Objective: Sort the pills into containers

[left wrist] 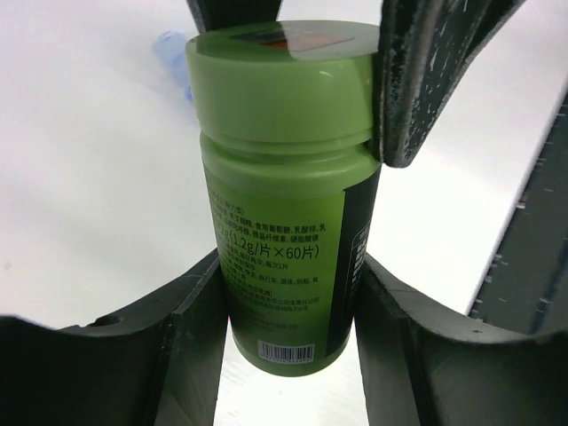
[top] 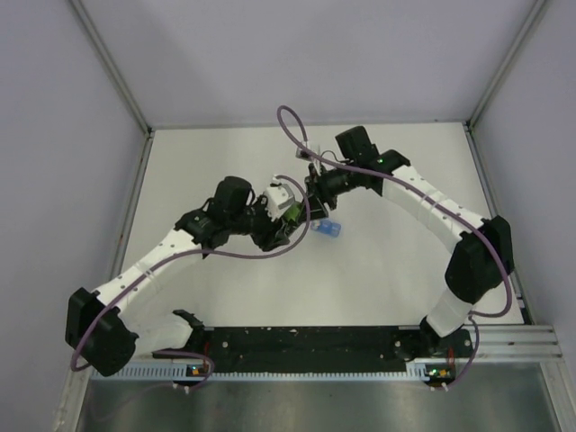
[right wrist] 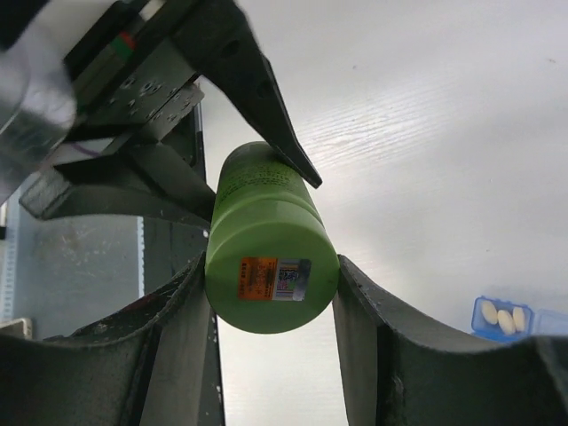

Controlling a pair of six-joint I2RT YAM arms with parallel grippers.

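A green pill bottle hangs in the air between both arms. My left gripper is shut on its labelled body. My right gripper is shut on its green cap, one finger pressed on each side. From above, the bottle shows as a green patch between the left gripper and the right gripper. The container, a small translucent blue pill box, lies on the table just right of the bottle. One compartment holds three white oval pills. A blurred corner of the pill box shows behind the cap.
A black rail with the arm bases runs along the near edge. Grey walls with metal posts enclose the white table on three sides. Purple cables loop above both wrists.
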